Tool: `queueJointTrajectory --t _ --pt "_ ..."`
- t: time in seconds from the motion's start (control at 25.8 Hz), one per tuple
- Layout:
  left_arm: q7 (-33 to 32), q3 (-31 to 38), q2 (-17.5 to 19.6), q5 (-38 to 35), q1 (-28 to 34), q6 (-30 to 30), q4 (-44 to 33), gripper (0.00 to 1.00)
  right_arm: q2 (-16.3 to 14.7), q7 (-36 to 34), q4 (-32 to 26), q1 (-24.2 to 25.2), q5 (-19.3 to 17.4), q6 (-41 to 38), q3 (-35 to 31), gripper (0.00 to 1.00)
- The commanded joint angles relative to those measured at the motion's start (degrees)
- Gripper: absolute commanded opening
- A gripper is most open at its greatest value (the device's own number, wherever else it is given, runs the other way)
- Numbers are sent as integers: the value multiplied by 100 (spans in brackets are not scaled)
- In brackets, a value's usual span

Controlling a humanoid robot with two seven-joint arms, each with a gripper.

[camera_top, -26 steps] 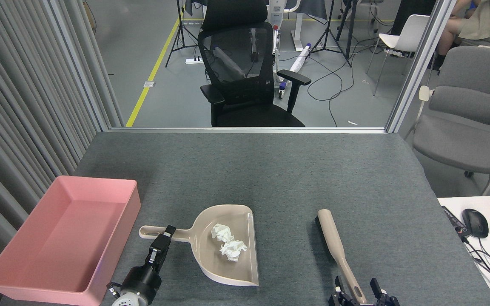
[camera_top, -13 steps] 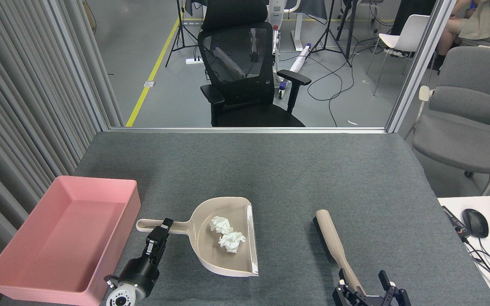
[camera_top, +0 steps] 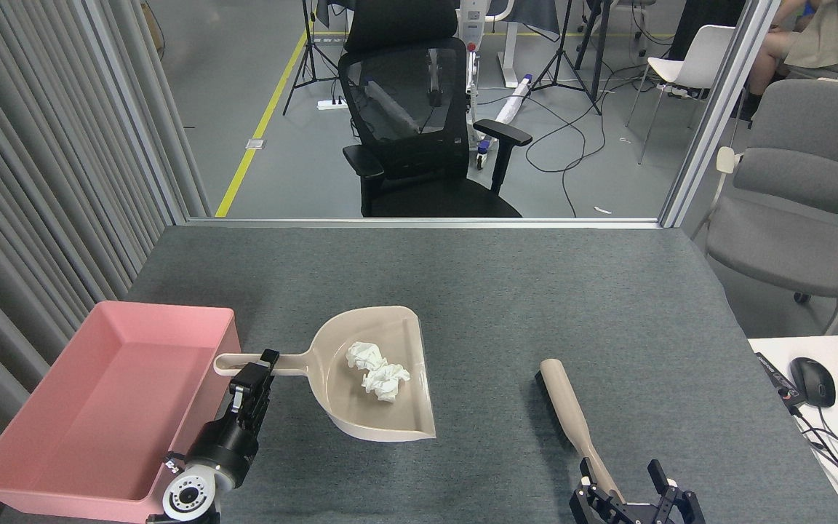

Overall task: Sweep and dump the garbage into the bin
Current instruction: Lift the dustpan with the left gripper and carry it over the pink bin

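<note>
While clamping dustpan handle [camera_top: 255, 362], left tool [camera_top: 259, 366] lifts.

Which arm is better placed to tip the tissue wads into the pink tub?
Left. The left gripper grips the dustpan handle beside the pink tub, with both tissue wads in the pan. The right gripper is open at the brush handle.

Pink, beige, white on grey

Pink bin [camera_top: 62, 466]; beige dustpan [camera_top: 372, 407] holding white tissue wads [camera_top: 377, 371]; beige brush [camera_top: 572, 415]; black grippers; speckled grey tabletop [camera_top: 521, 291].
</note>
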Motion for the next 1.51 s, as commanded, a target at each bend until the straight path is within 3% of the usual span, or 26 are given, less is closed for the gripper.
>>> queueJointTrajectory --t 0.0,0.27,0.54,0.74,1.47 --pt "-37 -2 26 247 -16 235 -278 25 -7 2 0 -1 0 -5 1 99" --pt "-107 7 421 555 -148 965 -1060 25 19 19 0 -80 0 4 1 99" --pt "-107 33 1582 1460 -350 1044 -753 25 10 221 9 -203 0 4 1 99" --pt "-107 68 2232 1961 -350 956 -480 25 28 221 9 -378 0 4 1 99" --pt "-107 446 3691 2471 -254 -186 1146 25 89 309 44 -765 9 4 89 99"
